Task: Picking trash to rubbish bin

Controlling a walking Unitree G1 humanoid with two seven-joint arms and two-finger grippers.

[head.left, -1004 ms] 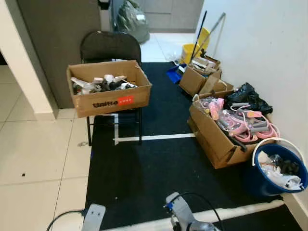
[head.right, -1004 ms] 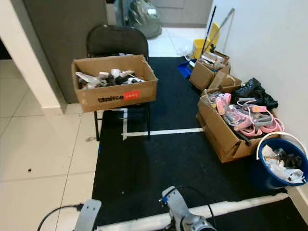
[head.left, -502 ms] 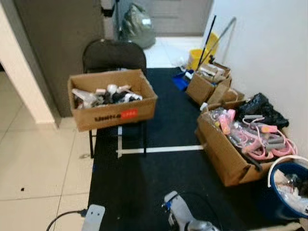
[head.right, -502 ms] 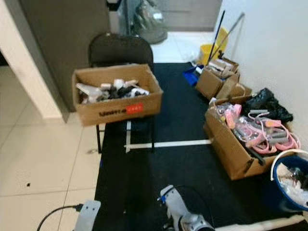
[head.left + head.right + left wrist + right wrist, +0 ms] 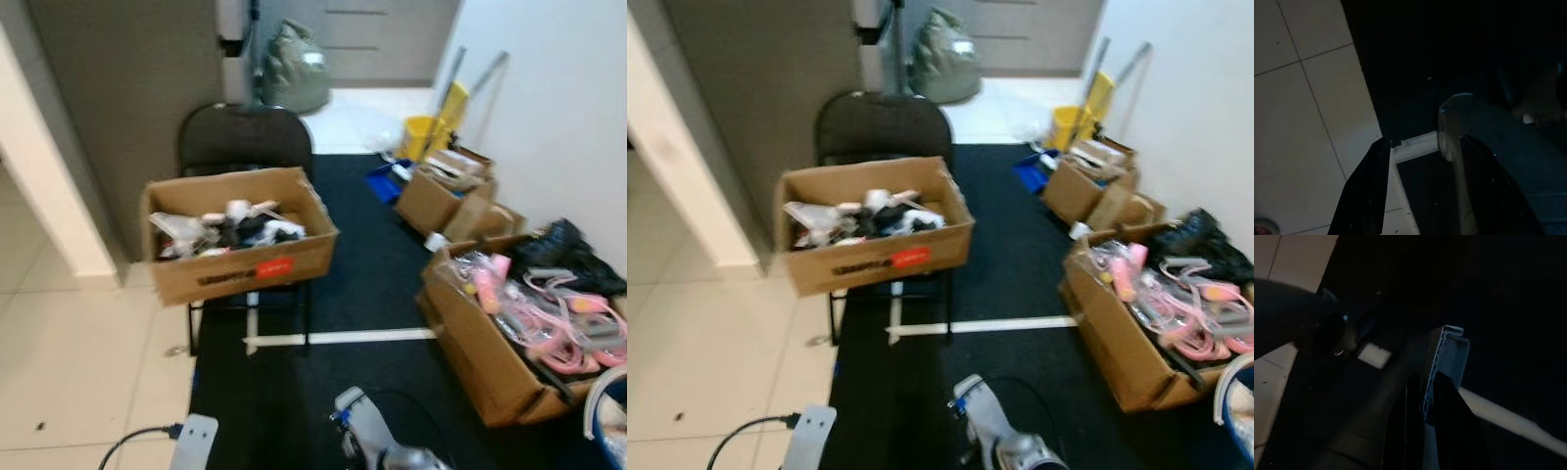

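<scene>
A cardboard box [image 5: 239, 261] with mixed white and black trash [image 5: 227, 224] rests on a black folding chair [image 5: 245, 137] ahead of me. The blue rubbish bin [image 5: 615, 446] with a white handle shows at the lower right edge, mostly cut off. My left arm [image 5: 193, 443] and right arm [image 5: 367, 443] hang low at the bottom of the head views. In the left wrist view my left gripper [image 5: 1425, 142] is open over the edge of the black mat [image 5: 1449, 49] and the tiles, holding nothing. The right wrist view is dark, and my right gripper [image 5: 1425, 396] hangs over the mat.
An open box of pink items [image 5: 524, 323] stands on the mat by the right wall, with more boxes [image 5: 446, 191] and a yellow mop bucket [image 5: 431, 137] behind it. A full bag [image 5: 294, 69] sits in the far doorway. A grey wall [image 5: 118, 98] is at left.
The camera has moved forward and turned a little left, so the whole scene slid down and right. The bin has slipped to the frame's edge. Both arms hang as before.
</scene>
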